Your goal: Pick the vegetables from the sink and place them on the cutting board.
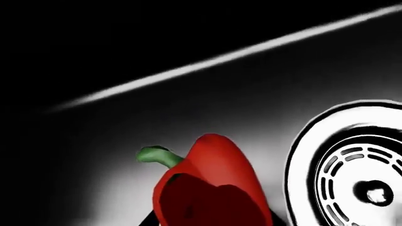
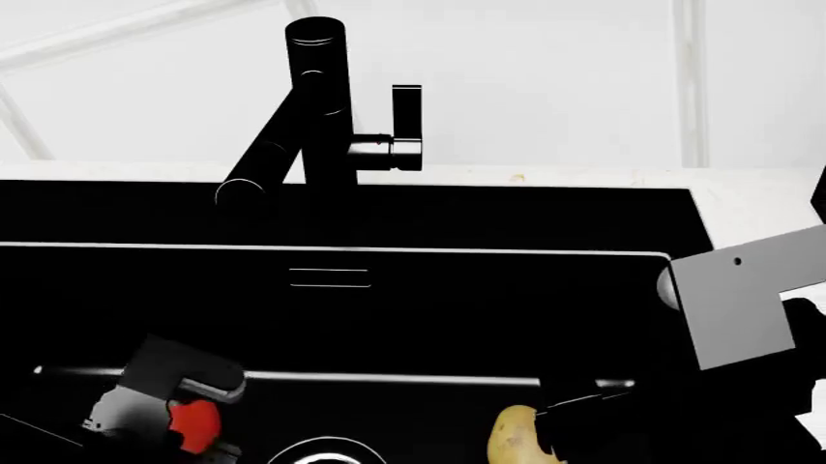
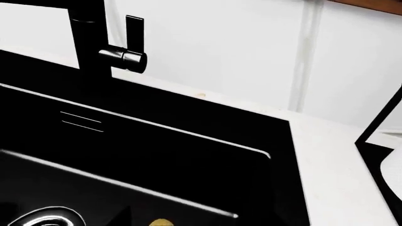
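Observation:
The red bell pepper [image 1: 213, 183] with its green stem fills the near part of the left wrist view, beside the ringed drain [image 1: 358, 179] on the black sink floor. In the head view my left gripper [image 2: 181, 430] is low in the sink [image 2: 387, 309] and shut on the pepper [image 2: 196, 423]. The tan potato [image 2: 516, 435] lies in the sink at my right gripper [image 2: 555, 425]. Its dark fingers blend into the black basin, so I cannot tell whether they are closed. Only the potato's top [image 3: 160, 222] shows in the right wrist view. The cutting board is out of view.
The black faucet [image 2: 316, 106] with its side lever [image 2: 406, 126] stands behind the sink, its spout reaching forward left. White counter [image 3: 333, 160] runs right of the basin. My right arm's grey link [image 2: 742, 300] hangs over the sink's right rim.

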You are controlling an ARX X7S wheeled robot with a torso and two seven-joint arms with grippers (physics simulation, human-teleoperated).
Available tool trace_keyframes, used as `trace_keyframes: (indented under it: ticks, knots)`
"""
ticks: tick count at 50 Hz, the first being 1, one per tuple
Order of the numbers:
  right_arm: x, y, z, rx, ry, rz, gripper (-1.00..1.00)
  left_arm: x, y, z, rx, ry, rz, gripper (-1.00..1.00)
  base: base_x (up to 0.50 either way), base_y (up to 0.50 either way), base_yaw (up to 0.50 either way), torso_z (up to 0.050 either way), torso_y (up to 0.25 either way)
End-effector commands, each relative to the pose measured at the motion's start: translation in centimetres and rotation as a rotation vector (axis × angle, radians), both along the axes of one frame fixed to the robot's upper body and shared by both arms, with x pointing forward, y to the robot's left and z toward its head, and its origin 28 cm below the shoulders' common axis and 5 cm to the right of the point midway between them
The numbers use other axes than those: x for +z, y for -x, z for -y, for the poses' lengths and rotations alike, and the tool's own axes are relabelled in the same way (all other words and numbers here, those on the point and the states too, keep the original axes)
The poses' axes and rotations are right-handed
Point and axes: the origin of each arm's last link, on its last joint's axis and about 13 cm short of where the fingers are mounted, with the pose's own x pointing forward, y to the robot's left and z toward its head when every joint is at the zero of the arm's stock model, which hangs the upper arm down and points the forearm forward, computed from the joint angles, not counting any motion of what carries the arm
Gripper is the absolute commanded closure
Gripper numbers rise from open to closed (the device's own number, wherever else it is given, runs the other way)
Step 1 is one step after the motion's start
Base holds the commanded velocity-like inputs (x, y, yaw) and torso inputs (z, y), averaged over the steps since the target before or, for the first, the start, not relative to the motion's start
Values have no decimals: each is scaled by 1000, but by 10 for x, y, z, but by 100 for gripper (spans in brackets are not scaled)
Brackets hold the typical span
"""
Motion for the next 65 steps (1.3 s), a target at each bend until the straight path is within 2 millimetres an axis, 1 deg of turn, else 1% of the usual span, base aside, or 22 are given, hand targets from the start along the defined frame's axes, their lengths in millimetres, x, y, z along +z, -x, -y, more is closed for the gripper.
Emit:
trace_keyframes:
  ticks: [1,2,5,8,10,12,16,20,23,27,29,30,33,36,40,43,52,54,55,59,62,65]
  knots:
    - [9,3,-9,48,-10,-39,-100,76,31,-22,-6,68,196,100,0,0,0,0,0]
    - [12,4,-11,62,-8,-51,-100,85,37,-25,-15,66,215,100,0,0,0,0,0]
    - [14,6,-16,91,-41,-81,-100,98,48,-28,-40,28,276,100,0,0,0,0,0]
    - [8,6,-24,136,-24,-131,-100,110,65,-32,-50,39,291,100,0,0,0,0,0]
    - [5,4,-28,133,-20,-158,-100,118,70,-31,-49,52,318,100,0,0,0,0,0]
    - [1,-2,-29,68,-56,-229,-100,126,76,-32,-54,54,341,100,0,0,0,0,0]
    - [-8,-17,-35,76,-35,-285,-100,144,90,-33,-68,56,397,100,0,0,0,0,2]
    - [-20,-31,-42,67,-39,-324,-100,155,101,-37,-69,72,428,100,0,0,0,0,0]
    - [-29,-40,-45,29,-34,-328,-100,148,108,-37,-87,51,413,100,0,0,0,0,0]
    - [-49,-55,-49,-1,-25,-390,-100,152,109,-38,-75,81,434,100,0,0,0,0,0]
    - [-54,-57,-51,-1,-19,-400,-100,154,112,-43,-77,83,434,100,0,0,0,0,0]
    - [-61,-64,-53,-43,12,-354,-100,155,112,-44,-77,85,438,100,0,0,0,0,0]
    - [-75,-71,-55,-43,5,-377,-100,157,116,-46,-71,84,449,100,0,0,0,0,0]
    - [-87,-81,-57,-55,2,-403,-100,163,113,-37,-70,103,478,100,0,0,0,0,0]
    - [-102,-90,-59,-69,27,-417,-100,170,119,-37,-84,112,494,100,0,0,0,0,0]
    - [-110,-95,-60,-81,30,-422,-100,160,120,-30,-105,111,471,100,0,0,0,0,0]
    - [-123,-110,-61,-108,70,-446,-100,155,125,-34,-115,125,449,100,0,0,0,0,0]
    - [-125,-113,-62,-102,56,-460,-100,152,123,-31,-115,128,441,100,0,0,0,0,0]
    - [-126,-113,-62,-97,64,-464,-100,153,124,-35,-113,127,442,100,0,0,0,0,0]
    - [-134,-116,-64,-77,29,-500,-100,154,121,-31,-111,129,445,100,0,0,0,0,0]
    - [-141,-114,-67,-50,6,-538,-100,154,128,-38,-112,128,442,100,0,0,0,0,0]
    - [-144,-117,-65,-53,6,-544,-100,152,125,-34,-111,132,442,100,0,0,0,0,0]
